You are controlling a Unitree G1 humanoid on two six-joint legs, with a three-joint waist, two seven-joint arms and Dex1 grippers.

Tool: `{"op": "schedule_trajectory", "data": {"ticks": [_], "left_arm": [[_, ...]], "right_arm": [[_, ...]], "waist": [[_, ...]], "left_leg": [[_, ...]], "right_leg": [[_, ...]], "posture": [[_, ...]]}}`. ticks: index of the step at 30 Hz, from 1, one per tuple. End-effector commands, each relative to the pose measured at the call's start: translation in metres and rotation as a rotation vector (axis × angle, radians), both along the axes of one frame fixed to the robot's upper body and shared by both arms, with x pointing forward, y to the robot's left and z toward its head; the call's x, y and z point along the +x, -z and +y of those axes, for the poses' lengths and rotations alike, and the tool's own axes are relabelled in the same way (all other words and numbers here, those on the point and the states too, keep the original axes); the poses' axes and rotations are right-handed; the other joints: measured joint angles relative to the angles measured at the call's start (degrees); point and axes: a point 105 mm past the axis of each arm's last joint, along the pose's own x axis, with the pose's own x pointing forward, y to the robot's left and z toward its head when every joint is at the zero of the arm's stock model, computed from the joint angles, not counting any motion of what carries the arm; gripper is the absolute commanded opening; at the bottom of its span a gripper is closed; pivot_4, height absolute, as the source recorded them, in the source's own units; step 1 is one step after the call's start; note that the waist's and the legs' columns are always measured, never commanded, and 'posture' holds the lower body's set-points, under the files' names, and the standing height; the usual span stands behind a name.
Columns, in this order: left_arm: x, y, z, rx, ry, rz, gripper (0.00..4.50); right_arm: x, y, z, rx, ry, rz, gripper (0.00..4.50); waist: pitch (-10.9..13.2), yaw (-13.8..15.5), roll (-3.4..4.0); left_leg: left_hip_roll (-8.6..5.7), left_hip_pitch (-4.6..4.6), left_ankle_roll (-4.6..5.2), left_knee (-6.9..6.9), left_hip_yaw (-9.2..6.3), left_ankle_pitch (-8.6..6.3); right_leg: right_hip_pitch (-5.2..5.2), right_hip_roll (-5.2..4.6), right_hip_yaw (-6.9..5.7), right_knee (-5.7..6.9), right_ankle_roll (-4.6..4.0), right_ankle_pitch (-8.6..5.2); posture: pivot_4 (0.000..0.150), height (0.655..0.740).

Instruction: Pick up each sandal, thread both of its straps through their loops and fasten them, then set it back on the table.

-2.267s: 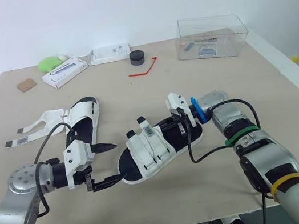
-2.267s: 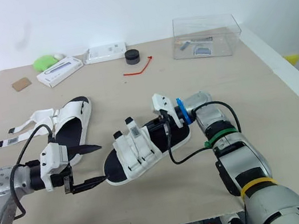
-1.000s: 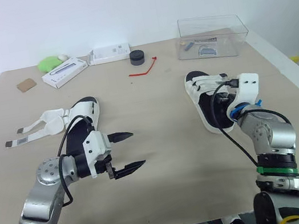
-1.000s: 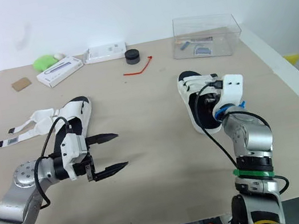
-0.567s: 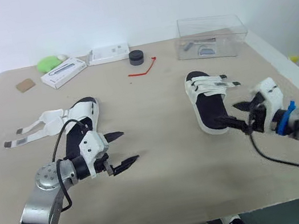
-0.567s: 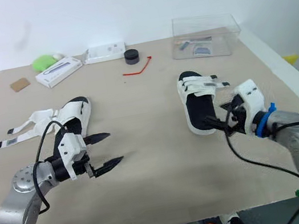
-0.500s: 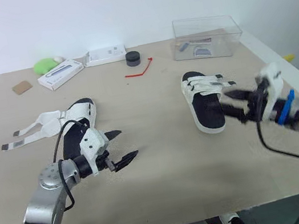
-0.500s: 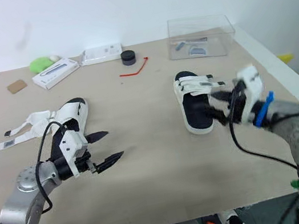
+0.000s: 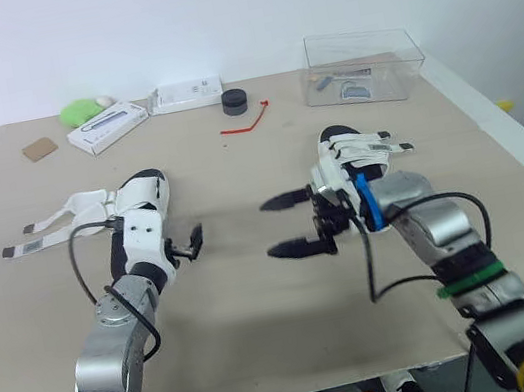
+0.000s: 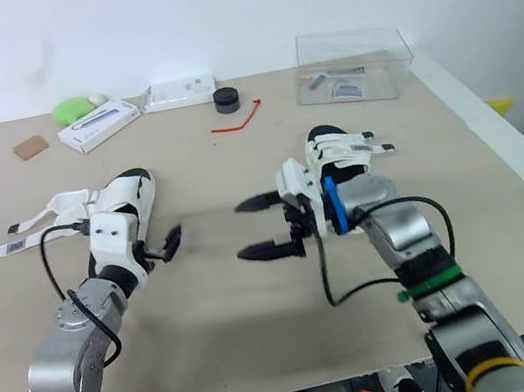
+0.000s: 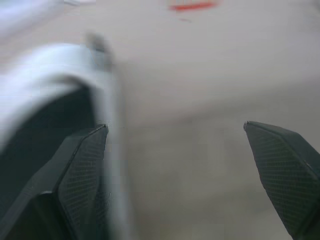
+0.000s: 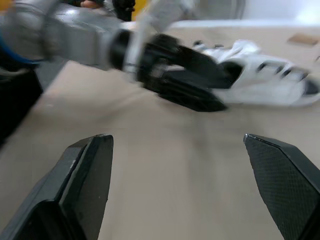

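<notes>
Left eye view. Looks down on a beige table [image 9: 268,347].

Shows the unfastened sandal [image 9: 145,192] at 9 o'clock on the table, with both white straps [image 9: 50,231] trailing loose toward 9. Sets its long axis from 7 to 1 o'clock, toe probably toward 1, near end hidden under the left wrist.

Puts the left gripper [image 9: 187,245] just beside that sandal, black fingers spread wide and holding nothing. Finds the sandal at about 10 o'clock from those fingertips, far nearer this arm than the other.

Shows the right gripper [image 9: 287,224] at table centre, fingers spread apart, empty, pointing toward 9.

Ends with the fastened sandal [image 9: 356,151] at 2 o'clock, just behind that gripper, straps closed, long axis 12 to 6.

Suggests a short left-arm reach toward 10, closing across the sandal's width.
</notes>
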Motion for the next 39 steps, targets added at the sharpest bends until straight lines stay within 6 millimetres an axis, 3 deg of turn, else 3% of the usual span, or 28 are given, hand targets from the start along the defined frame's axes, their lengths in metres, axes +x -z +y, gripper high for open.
{"op": "schedule_trajectory", "data": {"ticks": [1, 8, 14, 20, 33, 36, 39], "left_arm": [[-0.007, -0.01, 0.012, -0.006, -0.11, -0.028, 4.5], [0.006, 0.003, 0.006, -0.064, -0.099, 0.044, 4.5], [0.028, -0.003, -0.001, -0.081, -0.061, 0.044, 4.5], [0.049, 0.004, -0.002, -0.056, -0.043, 0.075, 4.5], [0.073, 0.008, -0.004, -0.008, -0.008, 0.069, 4.5], [0.072, 0.013, 0.0, -0.015, -0.013, 0.081, 3.66], [0.071, 0.013, 0.004, -0.032, -0.023, 0.082, 2.15]], "right_arm": [[0.006, -0.011, 0.001, -0.003, -0.005, -0.071, 4.48], [0.005, -0.006, 0.008, -0.024, -0.037, -0.11, 4.48], [0.008, -0.004, 0.008, -0.017, -0.017, -0.131, 4.48], [0.01, -0.005, 0.009, -0.006, 0.001, -0.144, 4.48], [0.021, -0.013, 0.005, 0.047, 0.121, 0.068, 4.48], [0.022, -0.011, 0.004, 0.029, 0.128, 0.058, 4.5], [0.021, -0.009, 0.005, 0.021, 0.127, 0.054, 4.5]], "waist": [[0.0, 0.13, 0.0], [0.0, 0.26, 0.0], [0.0, 0.23, 0.0], [0.0, 0.13, 0.0], [0.0, 0.19, 0.0], [0.0, 0.18, 0.0], [0.0, 0.15, 0.0]], "left_leg": [[0.0, 0.0, 0.0, 0.0, -0.01, 0.0], [-0.15, -0.06, -0.08, 0.0, -0.06, 0.02], [-0.18, -0.07, -0.28, 0.0, -0.13, 0.14], [-0.18, -0.08, -0.31, -0.01, -0.12, 0.16], [-0.26, -0.09, -0.42, -0.01, -0.22, 0.22], [-0.28, -0.09, -0.46, -0.01, -0.23, 0.24], [-0.28, -0.09, -0.48, -0.01, -0.23, 0.26]], "right_leg": [[0.0, -0.02, -0.01, 0.0, 0.0, 0.0], [0.01, -0.38, -0.1, 0.0, 0.07, 0.05], [0.02, -0.25, -0.17, 0.01, 0.07, 0.11], [0.0, -0.32, -0.14, 0.01, 0.08, 0.13], [0.01, -0.57, -0.28, 0.07, 0.07, 0.17], [0.01, -0.57, -0.29, 0.08, 0.09, 0.18], [0.01, -0.56, -0.28, 0.09, 0.1, 0.19]], "posture": [[0.15, 0.74], [0.15, 0.74], [0.15, 0.74], [0.15, 0.74], [0.15, 0.74], [0.15, 0.74], [0.15, 0.74]]}}
